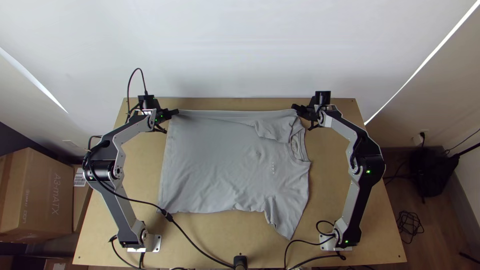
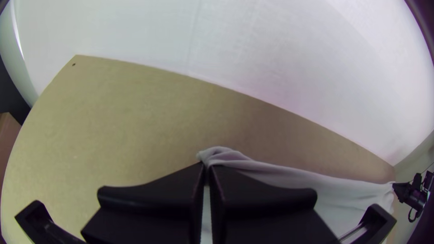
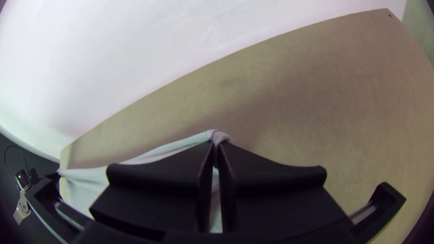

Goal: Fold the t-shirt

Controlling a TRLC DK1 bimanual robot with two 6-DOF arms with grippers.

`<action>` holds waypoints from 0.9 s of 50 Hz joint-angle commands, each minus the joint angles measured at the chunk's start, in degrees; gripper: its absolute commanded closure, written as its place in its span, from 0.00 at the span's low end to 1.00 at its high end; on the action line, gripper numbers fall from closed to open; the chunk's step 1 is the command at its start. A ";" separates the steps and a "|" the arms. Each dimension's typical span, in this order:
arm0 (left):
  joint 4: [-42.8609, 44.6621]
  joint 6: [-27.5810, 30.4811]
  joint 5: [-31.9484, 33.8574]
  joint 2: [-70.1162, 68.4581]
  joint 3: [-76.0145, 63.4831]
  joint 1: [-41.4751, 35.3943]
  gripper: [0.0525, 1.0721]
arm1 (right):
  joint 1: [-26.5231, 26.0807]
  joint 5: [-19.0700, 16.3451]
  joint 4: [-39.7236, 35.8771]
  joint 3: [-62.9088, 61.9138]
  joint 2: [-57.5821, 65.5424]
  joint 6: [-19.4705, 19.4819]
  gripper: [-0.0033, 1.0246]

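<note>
Left hand point(image 1: 175, 112), right hand point(image 1: 295, 107) pinching far edge, grey t-shirt point(image 1: 215, 165) mostly spread

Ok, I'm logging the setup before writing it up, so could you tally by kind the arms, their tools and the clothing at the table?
Arms, left arm and right arm: 2
Tools, left tool and right tool: 2
Clothing, shirt: 1
Total: 5

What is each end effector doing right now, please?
Left end effector: closed, holding the t-shirt's far hem corner.
Right end effector: closed, holding its far edge near the sleeve.
</note>
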 commanded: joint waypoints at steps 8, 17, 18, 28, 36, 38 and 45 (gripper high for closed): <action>-2.63 -2.64 4.08 -6.68 -3.19 2.75 0.98 | -0.75 0.99 -7.18 2.22 -6.01 1.73 0.98; -2.28 -2.55 5.57 -10.98 -8.99 3.72 0.98 | -0.05 0.99 -7.18 -2.61 -10.58 1.56 0.98; -2.19 -2.55 5.66 -11.42 -9.61 3.81 0.98 | 0.04 0.99 -7.18 -3.22 -11.02 1.56 0.98; -1.13 -2.55 6.98 -15.82 -15.59 5.21 0.98 | 1.09 0.99 -7.18 -9.55 -16.12 1.38 0.98; 0.19 -2.38 7.24 -18.45 -19.72 5.57 0.98 | 1.53 0.99 -7.00 -14.65 -19.20 1.21 0.98; 0.27 -2.38 7.33 -18.98 -20.60 5.57 0.98 | 1.80 0.99 -7.00 -15.79 -19.81 1.21 0.98; 0.54 -2.29 7.51 -20.56 -23.23 5.57 0.98 | 2.24 0.99 -6.65 -19.84 -22.19 1.21 0.98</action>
